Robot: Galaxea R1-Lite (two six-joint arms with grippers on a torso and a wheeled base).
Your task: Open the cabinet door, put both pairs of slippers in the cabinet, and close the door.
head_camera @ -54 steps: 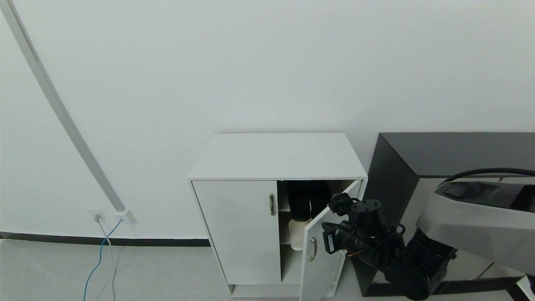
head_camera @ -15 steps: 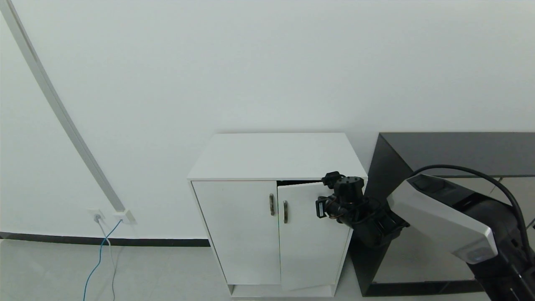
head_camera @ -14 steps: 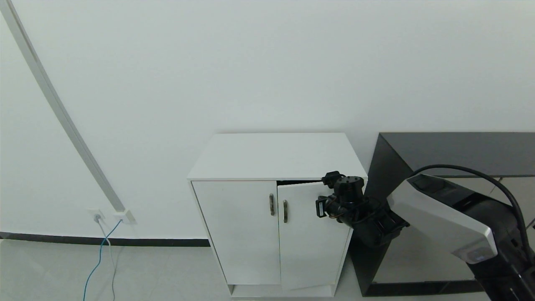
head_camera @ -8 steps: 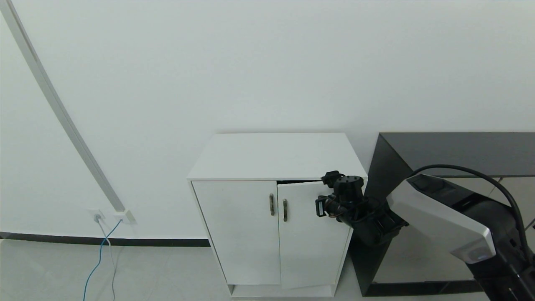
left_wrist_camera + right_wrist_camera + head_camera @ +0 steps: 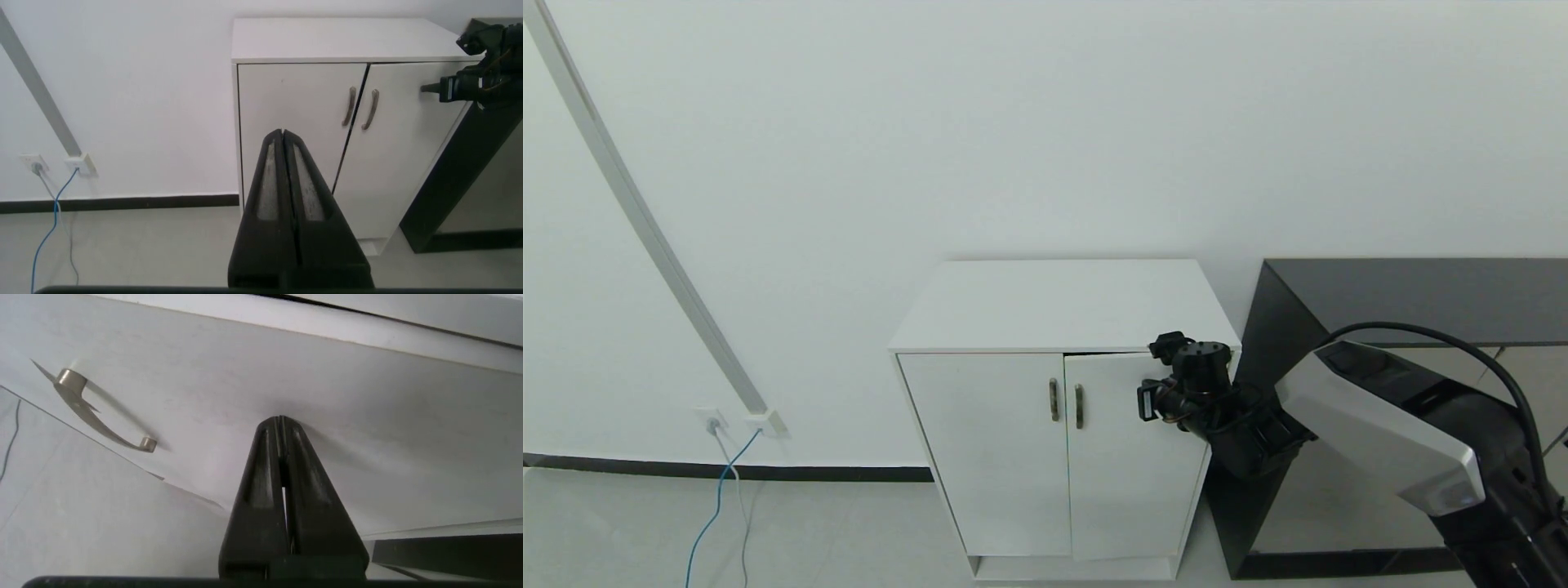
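The white cabinet (image 5: 1062, 306) stands against the wall with both doors across its front, hiding the inside. Its right door (image 5: 1131, 457) is almost flush, with a thin dark slit along its top edge. My right gripper (image 5: 280, 421) is shut, and its tips press flat on that door's upper part, away from the handle (image 5: 102, 416). In the head view the right arm (image 5: 1233, 425) reaches in from the right to the door's upper right corner. My left gripper (image 5: 283, 132) is shut on nothing and hangs well back from the cabinet, facing the left door (image 5: 290, 122).
A black cabinet (image 5: 1380, 302) stands directly right of the white one. A wall socket (image 5: 712, 425) with blue and grey cables sits low on the left, under a slanting white conduit (image 5: 645, 229). Bare grey floor (image 5: 809, 531) lies in front and to the left.
The right door, wide open 3.6 s ago with slippers showing inside, has swung nearly shut as the right gripper pushed it. Over the last second the gap has narrowed further.
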